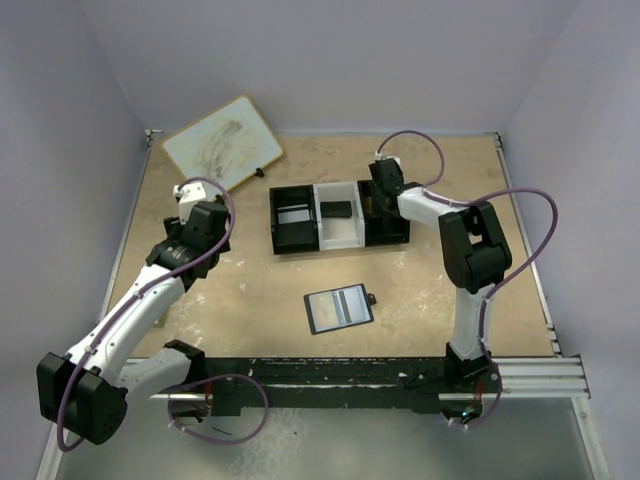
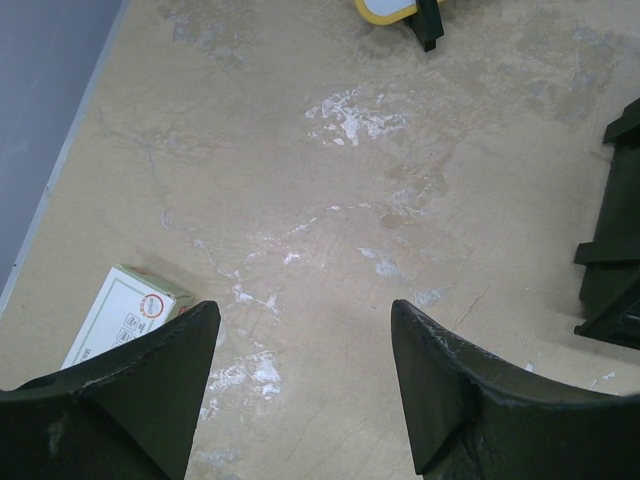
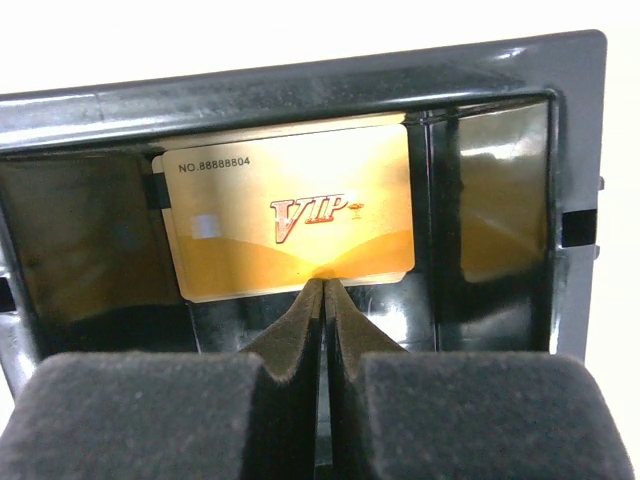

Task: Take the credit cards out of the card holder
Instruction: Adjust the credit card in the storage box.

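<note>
**Desk:** What is the right claw [image 3: 323,292] doing?

**Photographer:** Its two foam pads are pressed flat together, tips meeting at the near edge of a gold card [image 3: 290,215] marked VIP. The card lies face up on the floor of a black compartment. Nothing shows between the pads, and the wrist view does not reveal whether the tips touch the card or hang just above it.

**Desk:** Which compartment?

**Photographer:** The right-hand one of the three-part tray [image 1: 273,222]. A dark card [image 1: 337,210] lies in the white middle section and a pale card [image 1: 293,213] in the black left one.

**Desk:** And the card holder [image 1: 340,307]?

**Photographer:** It lies open and flat on the counter [image 2: 330,200], pale blue-grey inside facing up, in front of the tray and apart from it, between the two arms.

**Desk:** The left claw [image 2: 300,390]?

**Photographer:** Spread wide and holding nothing, above bare counter on the left side. A white box [image 2: 120,318] with a red ring mark sits just beside its left finger. A whiteboard [image 1: 222,140] lies toward the far left corner.
</note>
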Available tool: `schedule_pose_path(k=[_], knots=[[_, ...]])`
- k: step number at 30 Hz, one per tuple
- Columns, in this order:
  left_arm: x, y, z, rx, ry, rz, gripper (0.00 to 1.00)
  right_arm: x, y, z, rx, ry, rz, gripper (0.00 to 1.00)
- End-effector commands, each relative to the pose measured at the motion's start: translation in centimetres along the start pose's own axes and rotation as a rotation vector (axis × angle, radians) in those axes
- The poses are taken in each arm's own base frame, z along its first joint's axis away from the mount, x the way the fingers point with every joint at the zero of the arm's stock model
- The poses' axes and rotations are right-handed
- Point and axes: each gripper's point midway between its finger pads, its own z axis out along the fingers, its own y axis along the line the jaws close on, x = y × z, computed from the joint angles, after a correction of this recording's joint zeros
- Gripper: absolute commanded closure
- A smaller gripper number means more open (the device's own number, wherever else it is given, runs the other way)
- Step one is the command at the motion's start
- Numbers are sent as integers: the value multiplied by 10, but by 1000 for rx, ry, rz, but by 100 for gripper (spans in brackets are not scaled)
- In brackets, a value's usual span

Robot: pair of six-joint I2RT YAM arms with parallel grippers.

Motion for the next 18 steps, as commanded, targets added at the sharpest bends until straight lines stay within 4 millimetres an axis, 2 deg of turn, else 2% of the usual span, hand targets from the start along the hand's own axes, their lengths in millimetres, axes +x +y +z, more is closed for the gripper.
schedule_pose_path(k=[1,4,6,9,12,15,18], knots=[[-8,-1,2,1,-24,-8,33,-23,-2,-7,31,-73,45,94],[-7,-2,2,5,-22,-5,33,-32,-1,-26,8,-100,57,92],[-7,-3,2,12,-22,-6,33,-48,-2,-55,-21,-152,78,89],[-7,-6,1,28,-19,-4,33,-66,-5,-103,-85,-241,115,72],[-7,-14,-2,82,-10,-4,33,-68,-5,-148,-178,-318,157,61],[-3,-43,-10,254,23,2,33,-42,16,-177,-376,-314,179,52],[2,-75,-21,423,62,-37,33,5,41,-193,-554,-228,224,49]])
